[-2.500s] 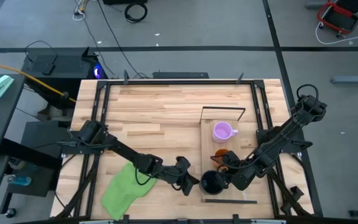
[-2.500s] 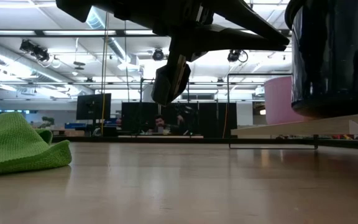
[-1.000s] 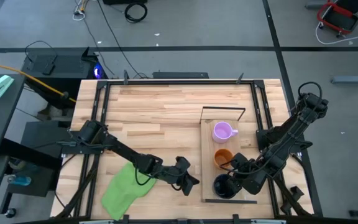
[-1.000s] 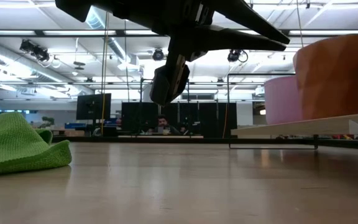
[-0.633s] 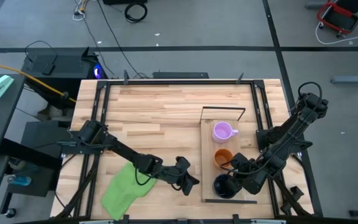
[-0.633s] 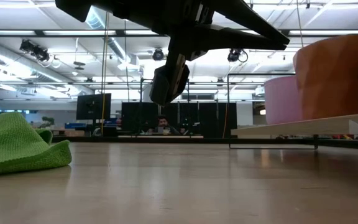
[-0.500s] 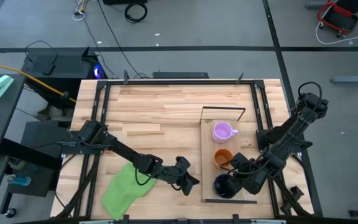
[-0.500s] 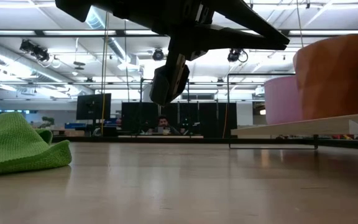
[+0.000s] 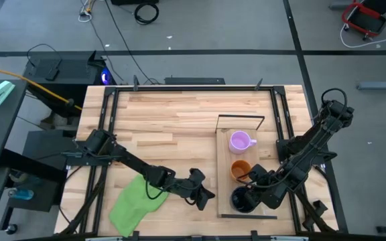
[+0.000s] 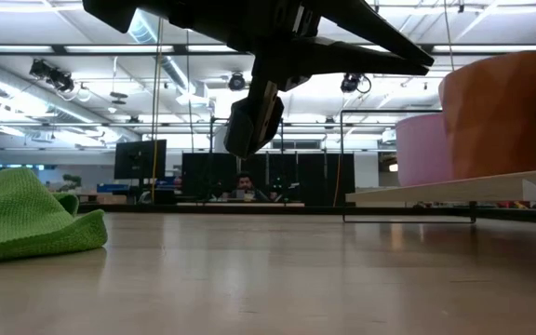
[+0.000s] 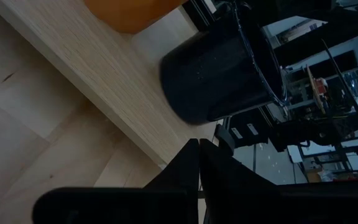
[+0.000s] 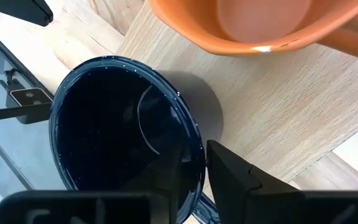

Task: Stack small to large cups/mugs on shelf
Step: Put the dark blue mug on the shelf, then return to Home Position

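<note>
On the light-wood shelf [image 9: 268, 167] three mugs stand on their bases in a row. The purple mug [image 9: 238, 141] is farthest, the orange mug [image 9: 240, 169] is in the middle, and the black mug [image 9: 240, 200] is at the near end. My right gripper [image 9: 249, 195] is over the black mug [image 12: 120, 134] and points steeply down. One finger [image 12: 235, 171] stands just outside the rim, and the other is lost in the dark inside. My left gripper [image 9: 207, 196] hangs shut above the tabletop, left of the shelf's near end. My right gripper straddles the black mug's wall at the rim [image 12: 197, 163] from above. The outer finger shows a thin gap to the rim, and the mug's dark inside hides the inner one. I cannot tell whether either finger touches. The mug stands upright on the shelf.
A green cloth [image 9: 134, 203] lies crumpled on the tabletop near the front left, beside my left arm. A thin black wire frame [image 9: 241, 119] rises at the shelf's far end. The far half of the plank tabletop [image 9: 173, 110] is bare wood.
Earlier, my right gripper carried the black mug from the shelf's near left edge toward the table's right and set it on the shelf's near end, in front of the orange mug. Over the last second both arms and all three mugs have kept still.
</note>
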### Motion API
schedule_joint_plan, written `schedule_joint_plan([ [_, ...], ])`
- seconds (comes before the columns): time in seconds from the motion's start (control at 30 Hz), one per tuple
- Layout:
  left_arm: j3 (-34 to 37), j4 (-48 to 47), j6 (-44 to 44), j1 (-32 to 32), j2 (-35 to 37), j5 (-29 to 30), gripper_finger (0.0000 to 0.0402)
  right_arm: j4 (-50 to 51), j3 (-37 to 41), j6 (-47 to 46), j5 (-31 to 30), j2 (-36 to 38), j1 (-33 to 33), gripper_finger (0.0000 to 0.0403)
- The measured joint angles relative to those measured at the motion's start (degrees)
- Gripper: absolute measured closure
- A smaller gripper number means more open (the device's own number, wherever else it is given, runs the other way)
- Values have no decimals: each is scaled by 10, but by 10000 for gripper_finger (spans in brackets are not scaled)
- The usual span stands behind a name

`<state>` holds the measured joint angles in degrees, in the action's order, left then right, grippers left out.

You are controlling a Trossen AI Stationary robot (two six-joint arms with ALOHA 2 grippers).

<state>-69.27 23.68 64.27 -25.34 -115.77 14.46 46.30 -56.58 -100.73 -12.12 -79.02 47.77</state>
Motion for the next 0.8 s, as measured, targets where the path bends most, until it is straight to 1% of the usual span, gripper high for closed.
schedule_joint_plan([
  [0.27, 0, 0, 0, 0, 0, 0, 375, -3, 0, 0, 0, 5, 0, 319],
  [0.5, 0, 0, 0, 0, 0, 0, 373, 9, 0, 0, -13, 42, -1, 319],
  [0.67, 0, 0, 0, 0, 0, 0, 378, 32, 0, -2, -14, 70, -1, 319],
  [0.8, 0, 0, 0, 0, 0, 0, 374, 39, 0, 1, -13, 97, -1, 319],
])
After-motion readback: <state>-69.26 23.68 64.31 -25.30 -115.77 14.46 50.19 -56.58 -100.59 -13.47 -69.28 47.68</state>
